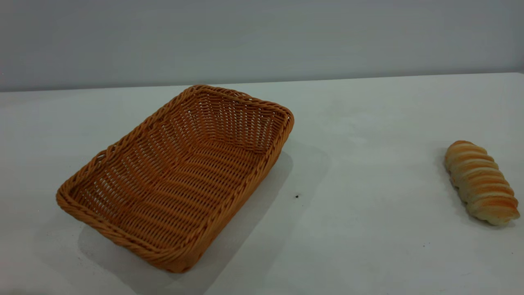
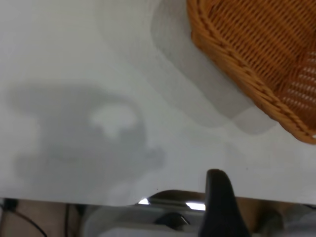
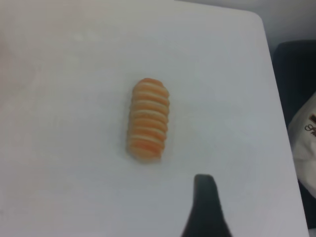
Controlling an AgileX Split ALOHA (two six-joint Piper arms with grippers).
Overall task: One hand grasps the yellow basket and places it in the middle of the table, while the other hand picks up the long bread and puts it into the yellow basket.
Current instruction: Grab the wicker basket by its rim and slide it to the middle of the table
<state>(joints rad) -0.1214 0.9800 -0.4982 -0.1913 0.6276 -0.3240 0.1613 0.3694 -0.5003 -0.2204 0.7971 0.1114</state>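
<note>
White surface (image 1: pixel 368 135), plain grey wall behind it; a few small dark specks on the top, otherwise bare.

Yellow basket (image 1: pixel 176 176): biggest item, lying flat and skewed on the surface, nothing inside it. It sits off to one side rather than at the centre, so the first step looks not yet done. No pincer touches it.

Long bread (image 1: pixel 481 182): well apart from the basket, out past its near long side toward the surface's edge, lying flat on the white top. Not picked up.

Left pincer (image 2: pixel 219 197): only one dark finger tip shows in the left wrist view, hanging above bare surface near a corner of the basket, clear of the rim. Cannot tell how far open it is; nothing visibly held.

Right pincer (image 3: pixel 205 207): again one dark finger tip in the right wrist view, above the surface just short of the bread's end, not touching. Opening cannot be told; no hold on anything visible.

Neither arm appears in the exterior view.

Judgement on progress: at the very start. Both halves remain: basket to be grasped and moved to the middle, bread to be lifted and set in it.

Writing: none readable on basket, bread or surface. A pale bag-like thing (image 3: pixel 306 143) beyond the surface's edge carries dark marks, too blurred to read.
</note>
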